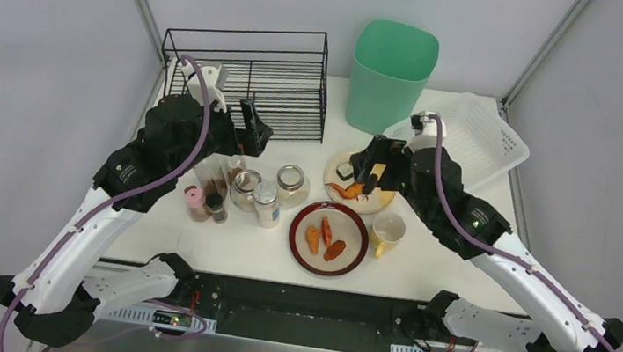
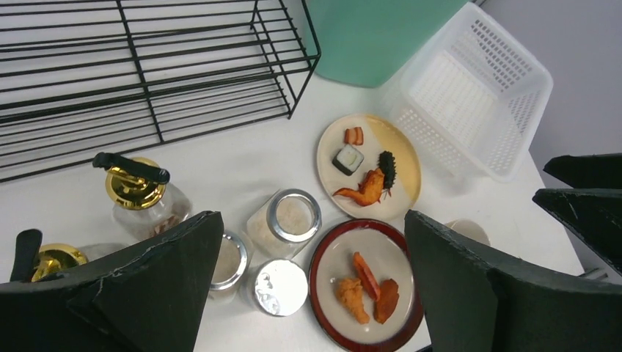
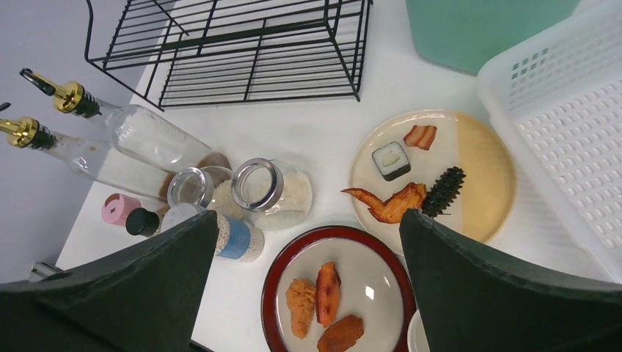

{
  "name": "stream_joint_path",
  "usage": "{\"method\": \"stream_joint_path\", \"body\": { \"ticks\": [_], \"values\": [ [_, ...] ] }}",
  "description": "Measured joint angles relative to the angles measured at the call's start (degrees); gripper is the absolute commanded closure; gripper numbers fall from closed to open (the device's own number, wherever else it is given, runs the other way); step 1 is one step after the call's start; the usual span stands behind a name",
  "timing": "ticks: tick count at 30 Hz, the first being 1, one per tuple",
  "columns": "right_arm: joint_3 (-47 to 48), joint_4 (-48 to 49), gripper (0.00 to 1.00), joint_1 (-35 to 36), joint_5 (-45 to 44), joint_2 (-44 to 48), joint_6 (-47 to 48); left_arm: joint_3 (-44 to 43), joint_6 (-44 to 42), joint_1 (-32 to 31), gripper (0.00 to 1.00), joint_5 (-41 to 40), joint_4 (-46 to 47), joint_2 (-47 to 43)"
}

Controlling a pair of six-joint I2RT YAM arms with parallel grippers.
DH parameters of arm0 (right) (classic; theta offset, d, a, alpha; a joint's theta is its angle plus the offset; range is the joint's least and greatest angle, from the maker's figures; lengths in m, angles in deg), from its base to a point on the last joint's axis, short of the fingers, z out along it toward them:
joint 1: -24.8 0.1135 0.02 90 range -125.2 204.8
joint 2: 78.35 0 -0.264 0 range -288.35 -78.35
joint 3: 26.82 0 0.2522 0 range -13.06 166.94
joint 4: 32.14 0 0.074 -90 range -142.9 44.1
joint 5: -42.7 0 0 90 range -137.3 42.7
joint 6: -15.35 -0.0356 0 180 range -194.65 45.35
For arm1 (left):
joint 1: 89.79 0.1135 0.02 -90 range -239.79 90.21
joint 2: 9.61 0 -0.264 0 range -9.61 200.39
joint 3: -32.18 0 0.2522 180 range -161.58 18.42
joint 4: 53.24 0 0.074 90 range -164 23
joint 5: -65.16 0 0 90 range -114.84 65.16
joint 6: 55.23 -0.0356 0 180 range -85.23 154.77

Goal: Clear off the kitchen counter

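Centrally on counter [image 1: 224, 248], jars [image 1: 292, 183] beside plate [image 1: 351, 228].

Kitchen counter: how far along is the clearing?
Done: nothing visible; the black wire rack and white plastic mesh basket hold nothing. In hand: nothing; left claw and right claw hang open above the white kitchen counter. Left: round glass jars, gold-spouted glass bottles, red-rimmed plate, cream plate, yellow mug.

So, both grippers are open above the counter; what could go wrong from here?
1. The jars and tall bottles stand crowded together; grasping one could tip its neighbours.
2. Food pieces lie loose on the red-rimmed plate; tilting it could spill them onto the counter.
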Motion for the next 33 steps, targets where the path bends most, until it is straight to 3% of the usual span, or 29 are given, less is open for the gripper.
{"method": "stream_joint_path", "body": {
  "ticks": [17,33],
  "values": [
    [-0.4,5.9,0.01,0.3,14.2,-6.1,3.7,1.7,5.4,0.0,0.0,-17.8,-10.1,-6.4],
    [-4.6,8.4,0.03,1.7,18.6,-9.5,4.2,14.5,13.4,0.0,0.0,-26.9,-14.1,-11.3]
  ]
}}
